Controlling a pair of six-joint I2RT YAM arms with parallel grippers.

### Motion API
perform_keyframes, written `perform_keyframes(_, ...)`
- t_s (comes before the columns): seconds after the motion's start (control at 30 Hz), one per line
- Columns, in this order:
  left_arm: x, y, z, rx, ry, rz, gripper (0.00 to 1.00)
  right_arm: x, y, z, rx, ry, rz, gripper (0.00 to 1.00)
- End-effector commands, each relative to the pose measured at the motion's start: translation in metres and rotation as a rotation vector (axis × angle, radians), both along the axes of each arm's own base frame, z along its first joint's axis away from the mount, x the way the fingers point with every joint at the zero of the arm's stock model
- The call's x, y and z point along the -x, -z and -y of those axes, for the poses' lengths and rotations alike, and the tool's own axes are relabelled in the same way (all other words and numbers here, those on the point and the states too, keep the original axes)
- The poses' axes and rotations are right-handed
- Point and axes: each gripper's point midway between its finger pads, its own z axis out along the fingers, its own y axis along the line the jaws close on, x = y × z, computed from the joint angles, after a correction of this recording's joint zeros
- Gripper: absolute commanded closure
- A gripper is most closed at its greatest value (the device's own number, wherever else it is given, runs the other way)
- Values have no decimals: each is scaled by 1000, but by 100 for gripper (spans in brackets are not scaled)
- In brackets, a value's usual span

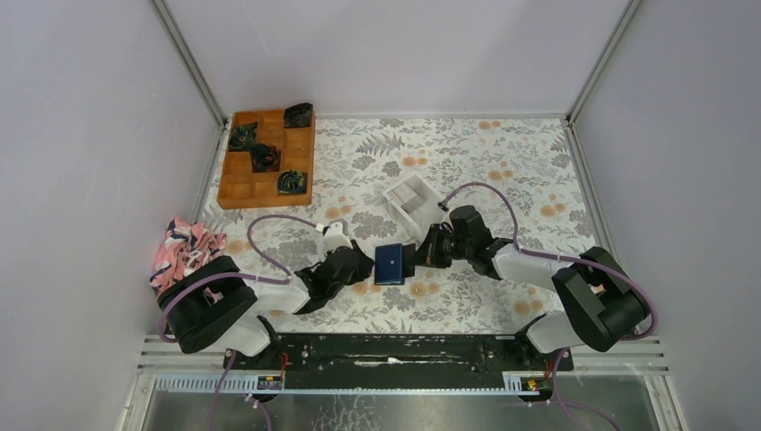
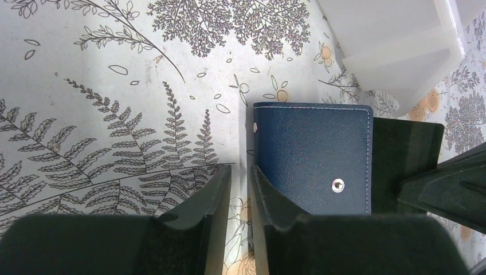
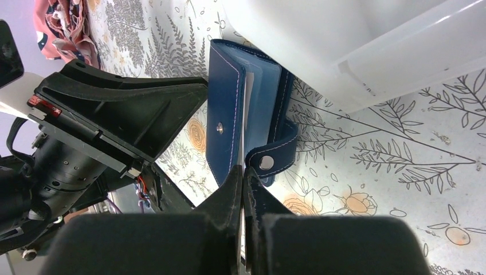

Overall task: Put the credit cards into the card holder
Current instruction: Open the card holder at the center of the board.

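The navy card holder [image 1: 391,263] lies on the flowered cloth between my two grippers. In the right wrist view it [image 3: 224,114] stands slightly open, its lighter blue inside showing. My right gripper [image 3: 243,172] is shut on a thin dark credit card [image 3: 244,140], whose far end sits between the wallet's leaves. My left gripper [image 2: 240,172] has its jaws a narrow gap apart with only cloth between them. Its right finger lies over the left edge of the card holder [image 2: 312,152]. In the top view the left gripper [image 1: 363,268] and right gripper [image 1: 415,256] flank the wallet.
A white open-topped box [image 1: 413,202] holding pale flat pieces stands just behind the wallet, also in the wrist views [image 2: 395,51] [image 3: 355,51]. An orange compartment tray [image 1: 267,157] sits at the back left. A pink patterned cloth [image 1: 184,247] lies at the left edge.
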Motion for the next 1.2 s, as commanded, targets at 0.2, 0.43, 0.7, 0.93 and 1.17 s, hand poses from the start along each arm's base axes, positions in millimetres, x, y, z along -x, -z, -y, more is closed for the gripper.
perform_keyframes(0.2,12,21,-9,-58,19,-51,74,-8,-19,-10,-72,-13,37,100)
perform_keyframes(0.43,16,25,-9,-50,29,-62,76,-12,-28,-15,-109,-7,47,100)
perform_keyframes(0.7,22,31,-8,-26,41,-78,78,-12,-27,-19,-130,-4,41,100)
perform_keyframes(0.93,26,33,-5,-3,63,-86,80,-11,-29,-29,-139,-19,46,100)
perform_keyframes(1.17,29,31,3,33,94,-81,82,-7,-25,-40,-131,-40,46,100)
